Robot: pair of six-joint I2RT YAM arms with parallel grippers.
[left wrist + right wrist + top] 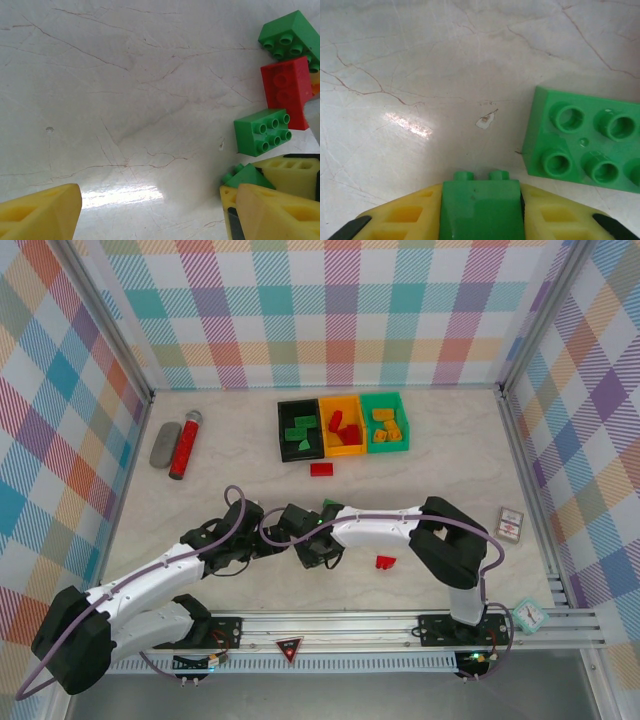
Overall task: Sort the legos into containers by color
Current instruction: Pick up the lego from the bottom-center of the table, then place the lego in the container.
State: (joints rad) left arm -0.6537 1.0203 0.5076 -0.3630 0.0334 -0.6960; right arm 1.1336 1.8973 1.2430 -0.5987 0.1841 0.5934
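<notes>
1. From the top view, my right pincer point(312, 543) sat low in mid-frame, with my left pincer point(258, 537) just to its left. The black bin point(300, 405), which already had green pieces in it, lay almost straight up the frame from the right pincer and well apart. The orange bin point(343, 398) and the green bin point(384, 396) followed on its right. A loose red brick point(322, 469) lay just below the bins, slightly right of that line.

2. From the left wrist, my left pincer point(155, 212) stood apart over bare table with nothing between its fingers point(45, 212). At the right edge lay an oblong green brick point(262, 131) and a red block point(287, 90). At lower right, my other pincer's yellow tips held the green sloped brick point(247, 176).

3. From the right wrist, my right pincer point(481, 192) was clamped on the green sloped brick point(481, 215) at bottom centre, its two studs toward the top of the frame. A flat green brick point(590, 145) lay apart on the right, studs up.

4. I judged the carry was the right arm's: up-frame to the black bin, keeping left of the loose red brick.
</notes>
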